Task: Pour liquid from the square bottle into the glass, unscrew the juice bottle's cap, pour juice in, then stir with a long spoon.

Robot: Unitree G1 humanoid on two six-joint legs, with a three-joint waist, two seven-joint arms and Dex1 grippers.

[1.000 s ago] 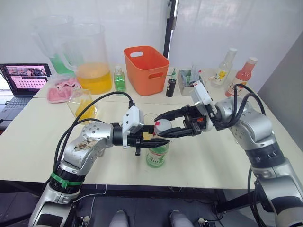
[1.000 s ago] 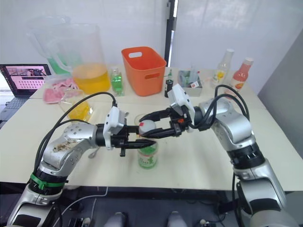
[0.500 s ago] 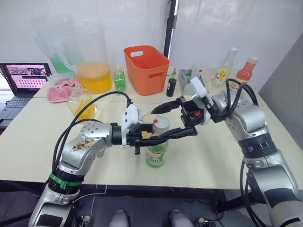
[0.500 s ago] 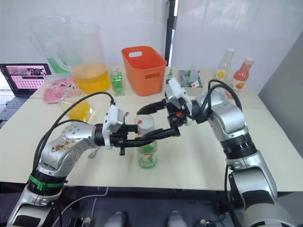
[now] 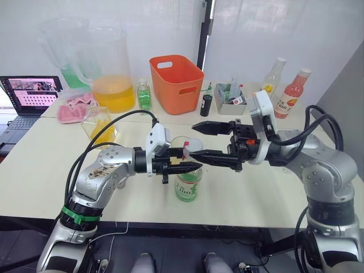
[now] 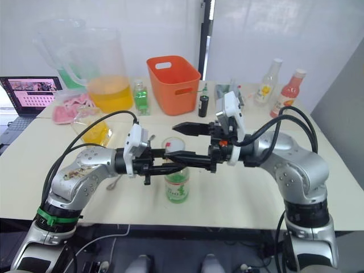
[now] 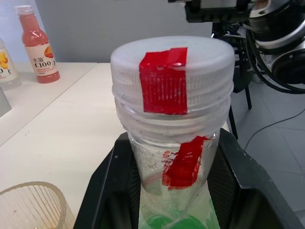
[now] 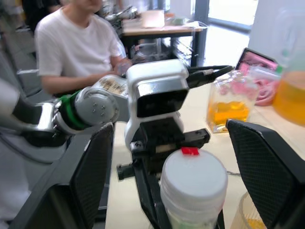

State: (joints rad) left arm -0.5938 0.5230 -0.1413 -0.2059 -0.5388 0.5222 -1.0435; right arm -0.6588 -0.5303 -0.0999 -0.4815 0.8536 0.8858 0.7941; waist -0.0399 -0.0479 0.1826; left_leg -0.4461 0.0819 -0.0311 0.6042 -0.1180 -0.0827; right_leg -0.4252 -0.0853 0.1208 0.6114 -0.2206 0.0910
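Juice bottle [image 5: 188, 181] stands upright on the table [image 5: 256, 190] near its front edge, long axis vertical, white cap [image 7: 172, 71] up, still on, red tape strip across cap and neck. Since a second ago: right gripper [image 5: 195, 140] was closed around the cap, now it has let go and its fingers are spread wide, one on the far side of the cap, one on its near side, pointing toward the robot's left; right arm has risen a little. Bottle itself hasn't moved. Left gripper [image 5: 190, 167] still clamps the bottle neck just under the cap, both fingers touching it. Glass [image 5: 182, 143] sits just behind the bottle, upright. Farther back: orange bin [image 5: 175, 83], big pitcher with orange liquid [image 5: 111, 71], pink bottle [image 5: 291, 92] at the robot's far right, laptop [image 5: 29, 95] at far left. A person sits in the background of the right wrist view.
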